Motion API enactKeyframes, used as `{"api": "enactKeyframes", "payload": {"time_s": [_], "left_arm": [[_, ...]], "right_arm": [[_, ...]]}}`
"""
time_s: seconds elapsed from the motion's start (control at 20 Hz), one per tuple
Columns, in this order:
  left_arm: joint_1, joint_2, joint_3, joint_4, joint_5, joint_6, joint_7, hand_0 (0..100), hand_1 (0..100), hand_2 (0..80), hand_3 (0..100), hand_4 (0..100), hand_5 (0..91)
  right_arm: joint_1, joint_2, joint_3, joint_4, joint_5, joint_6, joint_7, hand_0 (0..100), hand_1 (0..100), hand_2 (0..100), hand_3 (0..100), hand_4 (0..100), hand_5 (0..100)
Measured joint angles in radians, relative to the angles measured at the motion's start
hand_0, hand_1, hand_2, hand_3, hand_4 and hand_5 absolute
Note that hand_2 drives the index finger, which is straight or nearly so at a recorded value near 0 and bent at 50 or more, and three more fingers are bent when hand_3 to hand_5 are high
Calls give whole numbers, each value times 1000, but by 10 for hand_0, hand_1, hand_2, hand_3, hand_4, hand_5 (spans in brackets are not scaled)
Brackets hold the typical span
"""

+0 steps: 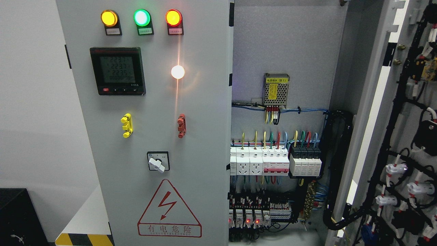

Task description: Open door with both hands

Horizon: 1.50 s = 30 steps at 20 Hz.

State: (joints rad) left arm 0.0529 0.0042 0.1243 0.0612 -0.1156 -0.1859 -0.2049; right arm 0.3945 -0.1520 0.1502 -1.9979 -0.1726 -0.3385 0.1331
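Observation:
A grey electrical cabinet fills the head view. Its left door (205,143) stands closed and carries three lit lamps, yellow (109,18), green (142,17) and red (173,17), a digital meter (117,71), a yellow handle (126,125), a red handle (181,125), a rotary switch (158,161) and a red warning triangle (169,210). The right door (406,136) is swung wide open at the picture's right, its wired inner face showing. No robot hand or arm appears anywhere in the picture.
Inside the open half sit a power supply (276,89), rows of breakers (273,160), coloured wiring and a black cable bundle (336,164). A white wall lies to the left, with a black box (18,215) and yellow-black floor tape (83,239) at the lower left.

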Motion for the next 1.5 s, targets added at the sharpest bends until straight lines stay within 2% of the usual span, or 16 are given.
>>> {"api": "enactKeyframes", "payload": {"time_s": [0.2,0.45,0.7,0.95,1.35,1.5], "left_arm": [[0,-1,-1,0,1,-1,0,0,0,0,0,0,0],[0,-2,-1,0,2,-1,0,0,0,0,0,0,0],[0,-3,-1,0,2,-1,0,0,0,0,0,0,0],[0,-3,-1,0,2,-1,0,0,0,0,0,0,0],[0,-4,-1,0,2,-1,0,0,0,0,0,0,0],[0,-4,-2,0,1,-1,0,0,0,0,0,0,0]], "right_arm": [[-73,2,6,-28,0,15,0,0,0,0,0,0,0],[-155,18,32,-49,1,109,-2,0,0,0,0,0,0],[-240,43,56,-57,3,151,-3,0,0,0,0,0,0],[-327,74,71,-55,0,259,-1,0,0,0,0,0,0],[-467,114,90,-39,5,364,1,0,0,0,0,0,0],[-521,123,92,-23,5,380,1,0,0,0,0,0,0]]}}
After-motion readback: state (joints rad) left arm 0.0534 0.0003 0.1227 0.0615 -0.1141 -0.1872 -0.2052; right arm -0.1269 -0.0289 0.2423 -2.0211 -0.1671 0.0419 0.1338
